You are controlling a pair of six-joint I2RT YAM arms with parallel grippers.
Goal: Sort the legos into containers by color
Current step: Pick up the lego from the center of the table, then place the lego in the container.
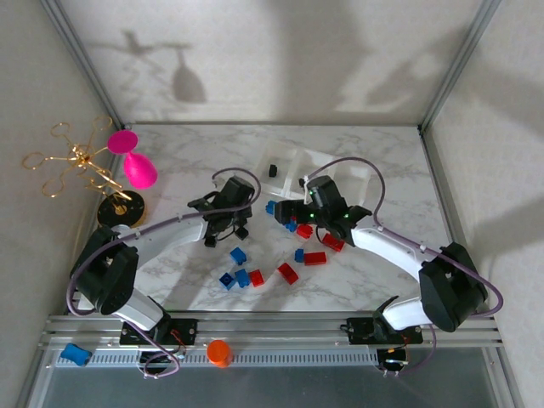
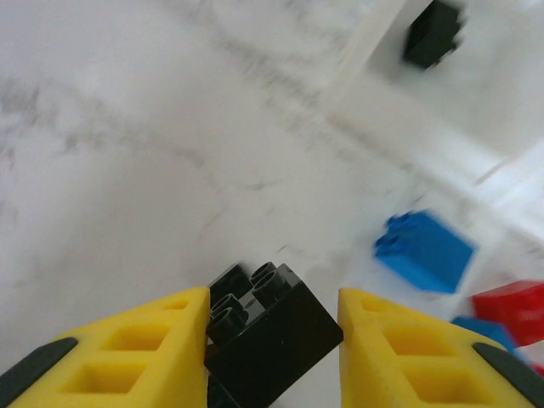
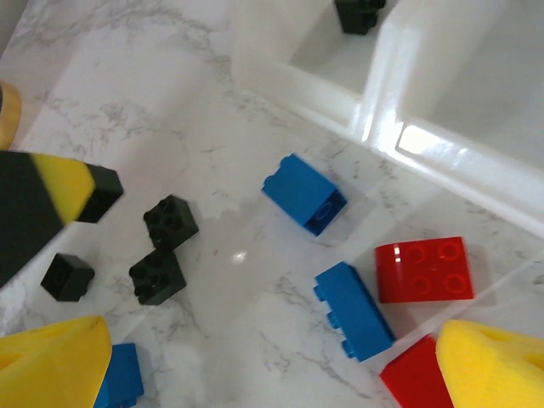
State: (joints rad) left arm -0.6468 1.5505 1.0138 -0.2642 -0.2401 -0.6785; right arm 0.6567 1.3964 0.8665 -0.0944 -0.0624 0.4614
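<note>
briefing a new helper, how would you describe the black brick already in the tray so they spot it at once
Find the white plastic three-compartment tray toward the far side of the marble table. In its left end compartment lies one small black plastic brick. The loose black bricks lie outside its walls, on bare marble.

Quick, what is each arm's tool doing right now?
Left tool: closed on a black lego brick.
Right tool: open, holding nothing.
</note>
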